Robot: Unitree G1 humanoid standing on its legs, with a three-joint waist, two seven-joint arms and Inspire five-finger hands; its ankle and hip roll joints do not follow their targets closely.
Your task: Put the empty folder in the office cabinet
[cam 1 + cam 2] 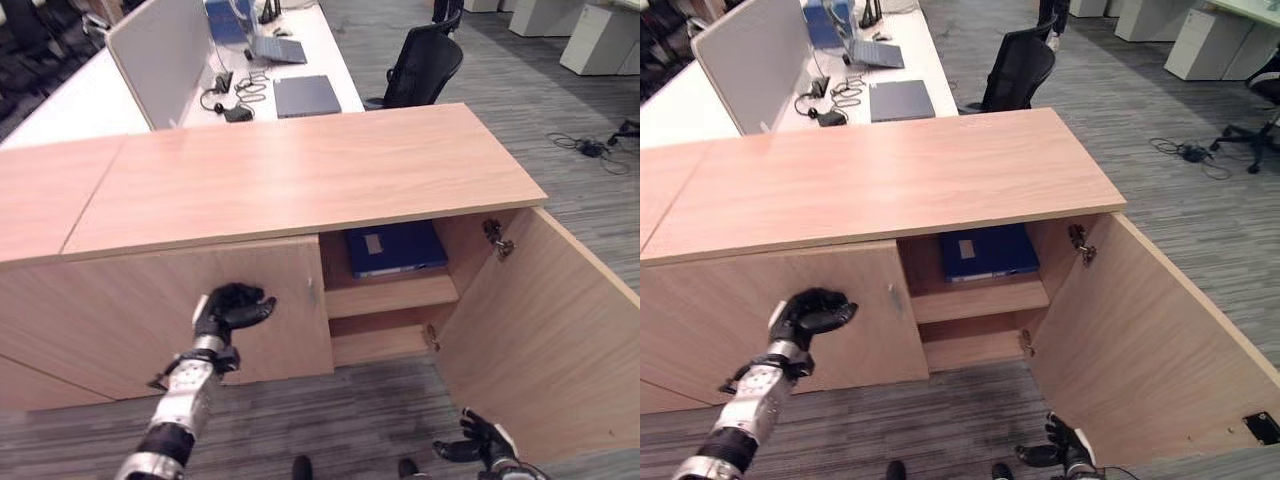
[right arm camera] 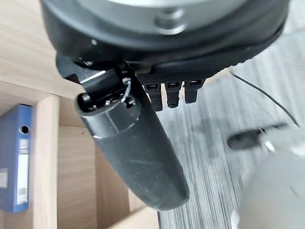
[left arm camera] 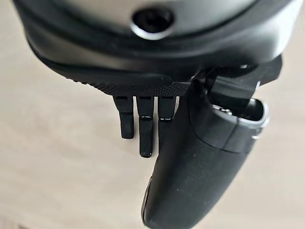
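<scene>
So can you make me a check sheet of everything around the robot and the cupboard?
Surface: cabinet top, pale wood, bare.
Job's things: blue folder lies flat on the upper shelf inside the cabinet; right door swung open, left door closed.
Clutter: nothing seen on the cabinet.
Hands: left hand held at the closed door, fingers relaxed, empty; right hand low beside the open door, fingers spread, empty.
Cables: a tangle on the carpet; more on the desk behind.
Surroundings: desk with laptop, grey divider, black office chair.
</scene>
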